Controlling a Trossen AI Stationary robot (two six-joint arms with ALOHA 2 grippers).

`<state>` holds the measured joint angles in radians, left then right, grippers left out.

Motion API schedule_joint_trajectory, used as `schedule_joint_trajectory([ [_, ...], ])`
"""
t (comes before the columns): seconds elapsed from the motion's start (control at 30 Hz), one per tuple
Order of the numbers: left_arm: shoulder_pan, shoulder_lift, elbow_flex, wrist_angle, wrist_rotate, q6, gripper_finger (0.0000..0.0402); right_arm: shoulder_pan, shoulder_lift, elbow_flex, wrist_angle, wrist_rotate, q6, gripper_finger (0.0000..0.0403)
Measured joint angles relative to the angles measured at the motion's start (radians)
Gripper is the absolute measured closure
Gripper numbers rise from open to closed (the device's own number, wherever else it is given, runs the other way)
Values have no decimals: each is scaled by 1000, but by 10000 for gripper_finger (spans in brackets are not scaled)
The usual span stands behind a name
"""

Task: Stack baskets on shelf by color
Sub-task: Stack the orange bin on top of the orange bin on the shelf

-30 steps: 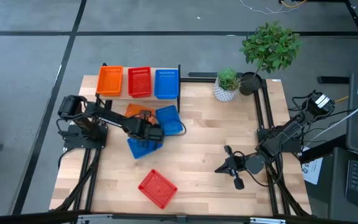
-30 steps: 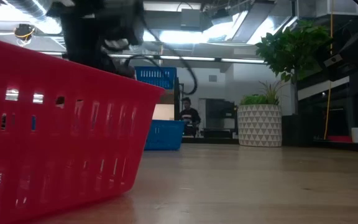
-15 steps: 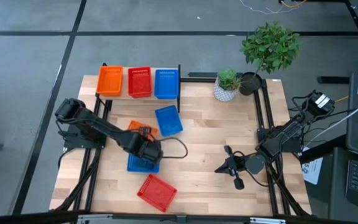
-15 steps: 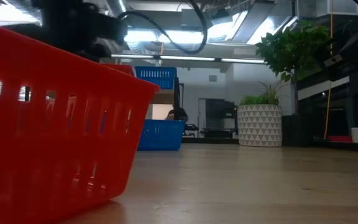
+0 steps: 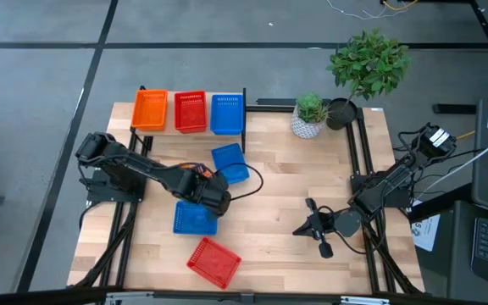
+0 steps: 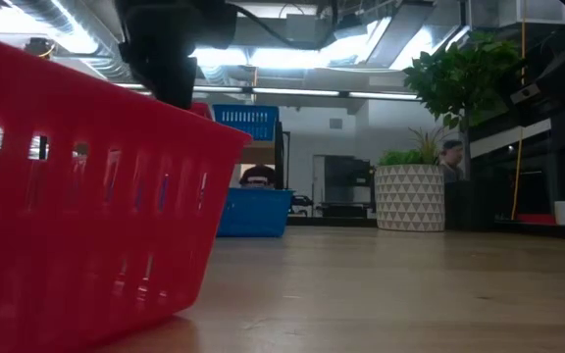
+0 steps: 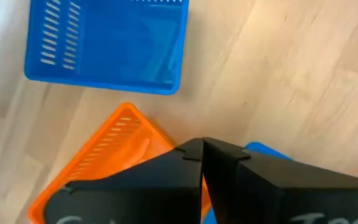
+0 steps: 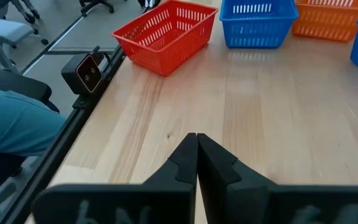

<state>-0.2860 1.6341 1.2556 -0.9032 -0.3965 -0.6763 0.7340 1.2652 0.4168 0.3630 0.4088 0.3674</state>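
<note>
— Since half a second ago, what has moved?

— Mostly the left gripper (image 5: 216,196): it has swung up and away from the blue basket on the table (image 5: 195,219), which has stayed put, and now hangs between that one and the tilted blue basket (image 5: 230,163) nearer the shelf (image 5: 190,131). Its fingers (image 7: 194,154) are pressed together with nothing between them.

— Go across from the left, then.

— On the shelf sit an orange basket (image 5: 150,110), a red basket (image 5: 191,111) and a blue basket (image 5: 226,113), side by side. Just in front, the left wrist view shows an orange basket on the table (image 7: 104,154) under the gripper, near the tilted blue one and partly hidden by the arm in the high view. Nearer the front edge lies a loose red basket (image 5: 214,258), close beside the untilted blue one; it fills the low view.

— And the right side?

— A white patterned pot (image 5: 308,125) stands at the table's (image 5: 286,186) far edge. The right gripper (image 5: 310,225) waits low near the front right, fingers (image 8: 191,152) clenched empty, unchanged. A person's teal sleeve (image 8: 11,118) shows beside the table.
</note>
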Motion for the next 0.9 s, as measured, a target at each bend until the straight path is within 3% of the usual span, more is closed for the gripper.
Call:
schedule_joint_trajectory([
  [0.2, 23, 12, -2, -12, 30, -159, 385, 0, 0, 0, 0, 0, -13, 395],
  [0.57, 76, 45, -53, -19, 70, -304, 263, 0, 0, 1, 0, -2, -11, 395],
  [0.9, 78, 179, -52, -20, 63, -315, 254, 0, 0, 1, 0, -2, -10, 395],
])
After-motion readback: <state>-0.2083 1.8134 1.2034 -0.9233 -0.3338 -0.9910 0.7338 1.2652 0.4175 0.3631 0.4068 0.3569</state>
